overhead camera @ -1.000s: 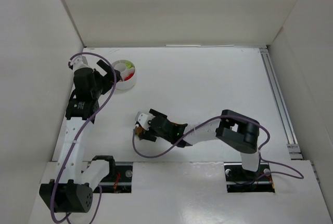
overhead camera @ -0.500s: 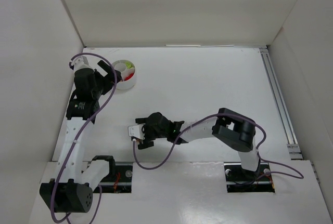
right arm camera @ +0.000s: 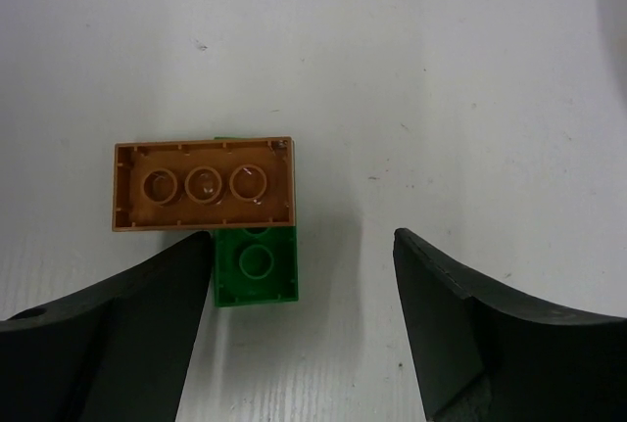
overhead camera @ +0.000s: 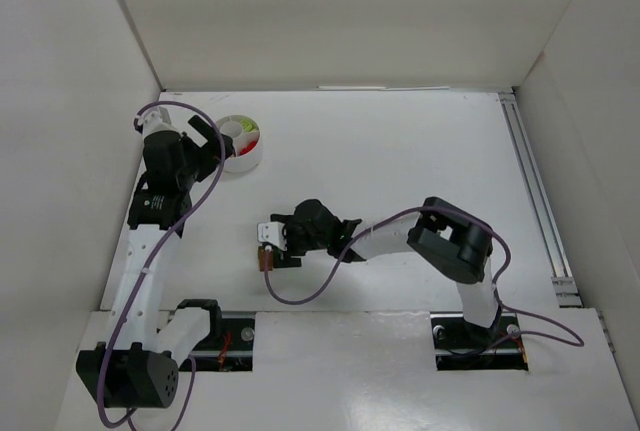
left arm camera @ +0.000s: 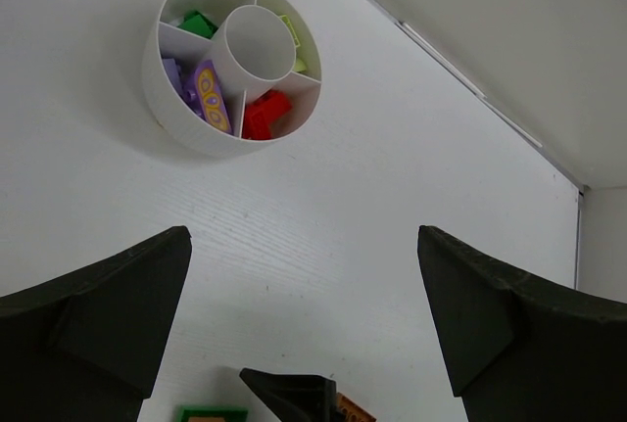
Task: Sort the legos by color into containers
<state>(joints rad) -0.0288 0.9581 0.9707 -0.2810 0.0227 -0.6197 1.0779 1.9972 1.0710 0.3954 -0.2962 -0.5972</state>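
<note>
At six o'clock from the dish (left arm camera: 257, 45), right gripper (right arm camera: 304, 241) sits spread astride the green lego (right arm camera: 257, 270), orange lego (right arm camera: 204, 185) seemingly overlapping at nine: pinch low.

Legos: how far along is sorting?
Done: a green lego, lilac legos, red lego and yellow-green lego sit in separate wedges of the dish. In hand: open right gripper brackets a loose green brick partly under an orange brick. Remaining: those two and another orange brick; left gripper open, empty.

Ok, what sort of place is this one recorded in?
Probably a robot-lab test cell: a white table boxed in by plain white walls, the left arm and right arm bolted at its near edge, plus a divided dish and toy bricks.
</note>
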